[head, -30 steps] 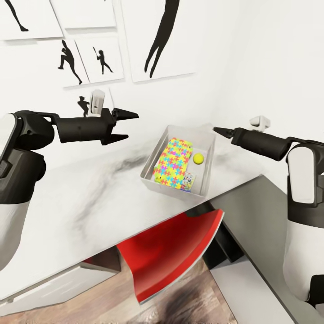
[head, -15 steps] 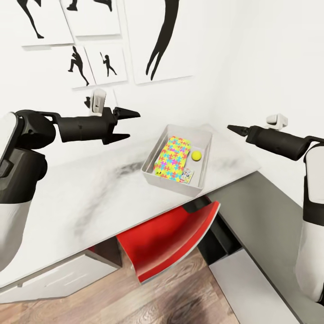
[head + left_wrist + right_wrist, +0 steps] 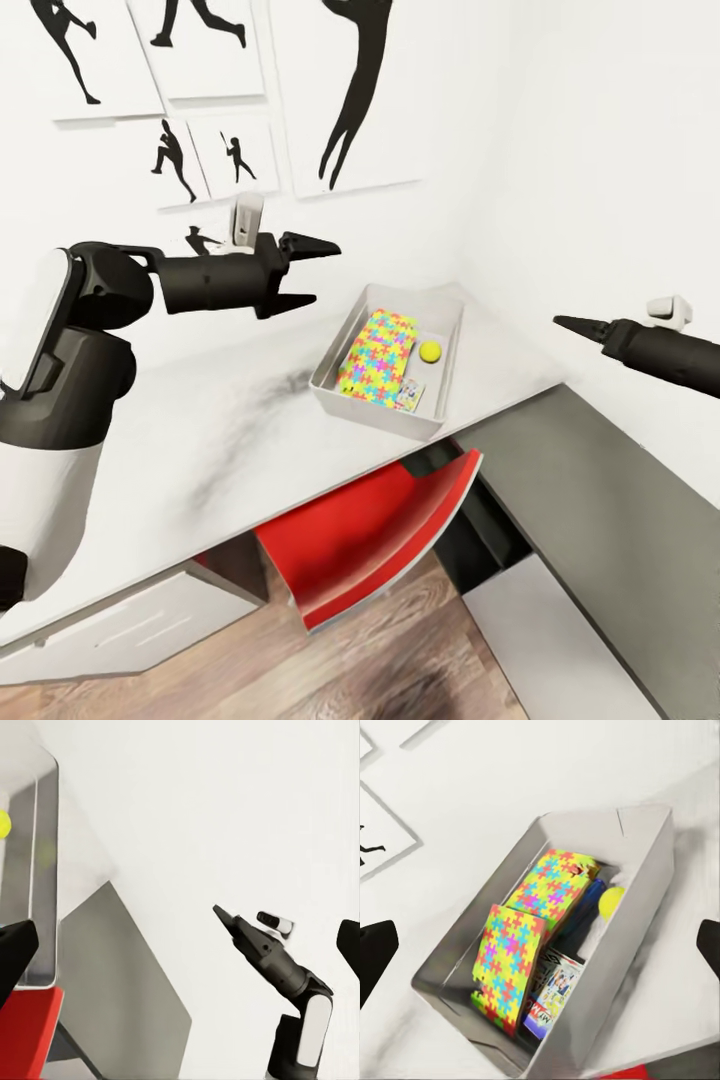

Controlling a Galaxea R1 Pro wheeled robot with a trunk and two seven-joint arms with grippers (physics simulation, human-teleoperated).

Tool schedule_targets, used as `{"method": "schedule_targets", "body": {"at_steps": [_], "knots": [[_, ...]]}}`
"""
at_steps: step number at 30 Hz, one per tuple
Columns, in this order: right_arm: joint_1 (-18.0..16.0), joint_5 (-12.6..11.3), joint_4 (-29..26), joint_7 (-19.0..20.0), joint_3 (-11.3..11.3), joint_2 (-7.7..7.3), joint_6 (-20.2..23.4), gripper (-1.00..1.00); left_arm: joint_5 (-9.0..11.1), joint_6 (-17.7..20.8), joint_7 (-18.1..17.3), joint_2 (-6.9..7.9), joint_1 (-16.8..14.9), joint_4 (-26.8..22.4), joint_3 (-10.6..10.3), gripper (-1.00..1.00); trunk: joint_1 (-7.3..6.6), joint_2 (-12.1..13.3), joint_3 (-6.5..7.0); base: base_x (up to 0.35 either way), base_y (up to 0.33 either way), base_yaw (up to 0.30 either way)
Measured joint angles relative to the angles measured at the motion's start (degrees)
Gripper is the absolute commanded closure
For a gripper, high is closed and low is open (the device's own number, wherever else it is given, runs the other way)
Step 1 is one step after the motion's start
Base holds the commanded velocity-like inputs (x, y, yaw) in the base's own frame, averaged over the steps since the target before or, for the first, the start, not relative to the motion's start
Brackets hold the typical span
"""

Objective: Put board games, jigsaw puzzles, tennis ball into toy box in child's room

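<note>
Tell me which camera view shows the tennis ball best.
The right wrist view: the tennis ball sits large inside the toy box, beside the jigsaw puzzles. The head view shows it small but whole in the box. The left wrist view catches only a sliver at the picture's edge.

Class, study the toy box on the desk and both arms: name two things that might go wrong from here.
1. The toy box sits close to the table's front edge above a red chair; a nudge might tip it off.
2. The jigsaw puzzles lean on edge inside, crowding the tennis ball; another board game dropped in may jam or sit proud of the rim.
</note>
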Motion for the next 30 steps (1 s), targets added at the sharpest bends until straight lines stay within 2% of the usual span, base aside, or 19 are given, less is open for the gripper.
{"method": "schedule_targets", "body": {"at_steps": [2, 3, 5, 6, 10, 11, 14, 15, 18, 19, 22, 23, 27, 28, 30], "knots": [[2.87, -1.02, 0.02, -0.01, -1.89, -2.16, 0.00, -1.00, -0.94, 0.00, 0.05, -1.62, -0.09, 0.00, -0.05, -1.00, 0.00, 0.00, 0.19, -0.002, 0.000, -0.134], [2.92, -1.19, 0.02, -0.01, -1.92, -2.19, 0.01, -1.00, -1.00, 0.02, 0.05, -1.65, -0.09, 0.01, -0.06, -1.00, 0.00, 0.00, 0.28, -0.002, 0.000, -0.142], [6.35, -1.65, 0.03, -0.01, -4.30, -3.92, -0.01, -1.00, -2.29, 0.03, 0.09, -3.51, -0.23, 0.00, -0.09, -1.00, 0.00, 0.00, 0.46, -0.001, 0.000, -0.150], [6.42, -1.83, 0.03, 0.00, -4.34, -3.94, 0.01, -1.00, -2.36, 0.05, 0.08, -3.54, -0.23, 0.01, -0.09, -1.00, 0.00, 0.00, 0.55, -0.001, 0.000, -0.156], [14.41, -2.42, 0.05, 0.10, -10.78, -6.06, -0.02, -1.00, -5.35, 0.05, 0.13, -8.12, -0.53, 0.01, -0.73, -1.00, 0.00, 0.00, 0.91, -0.001, 0.000, -0.166], [14.48, -2.62, 0.04, 0.11, -10.83, -6.07, 0.00, -1.00, -5.43, 0.08, 0.12, -8.16, -0.54, 0.02, -0.74, -1.00, 0.00, 0.00, 1.00, 0.000, 0.000, -0.172], [20.50, -2.70, 0.05, 0.49, -15.05, -6.74, -0.02, -1.00, -8.03, 0.03, 0.18, -11.85, -0.65, 0.01, -2.37, -1.00, 0.00, 0.00, 1.26, 0.000, 0.000, -0.175], [20.56, -2.86, 0.05, 0.50, -15.09, -6.74, 0.00, -1.00, -8.13, 0.05, 0.18, -11.89, -0.65, 0.02, -2.40, -1.00, 0.00, 0.00, 1.36, 0.000, 0.000, -0.177], [26.01, -2.73, 0.05, 2.32, -18.21, -6.94, -0.01, -1.00, -11.25, -0.16, 0.09, -15.54, -0.72, 0.21, -4.47, -1.00, 0.00, 0.00, 1.62, 0.000, 0.000, -0.179], [26.06, -2.84, 0.05, 2.35, -18.24, -6.94, 0.00, -1.00, -11.35, -0.14, 0.08, -15.58, -0.72, 0.22, -4.50, -1.00, 0.00, 0.00, 1.71, 0.000, 0.000, -0.180], [30.08, -2.57, 0.19, 5.01, -21.24, -7.21, 0.00, -1.00, -15.09, -0.54, -0.18, -18.88, -0.55, 0.62, -6.59, -1.00, 0.00, 0.00, 1.97, 0.000, 0.000, -0.181], [30.11, -2.64, 0.19, 5.04, -21.28, -7.21, 0.00, -1.00, -15.19, -0.52, -0.19, -18.91, -0.55, 0.63, -6.62, -1.00, 0.00, 0.00, 2.06, 0.000, 0.000, -0.181], [32.98, -2.54, 0.17, 8.08, -25.95, -7.27, 0.00, -1.00, -20.88, -2.05, -0.68, -21.56, 0.36, 1.50, -11.29, -1.00, 0.00, 0.00, 2.41, 0.000, 0.000, -0.182], [33.00, -2.56, 0.17, 8.11, -25.99, -7.27, 0.00, -1.00, -20.97, -2.06, -0.69, -21.58, 0.36, 1.51, -11.34, -1.00, 0.00, 0.00, 2.50, 0.000, 0.000, -0.182], [33.96, -2.43, 0.16, 9.70, -27.67, -7.31, 0.01, -1.00, -22.84, -3.90, -1.21, -22.25, 1.18, 1.63, -13.69, -1.00, 0.00, 0.00, 2.67, 0.000, 0.000, -0.182]]}}
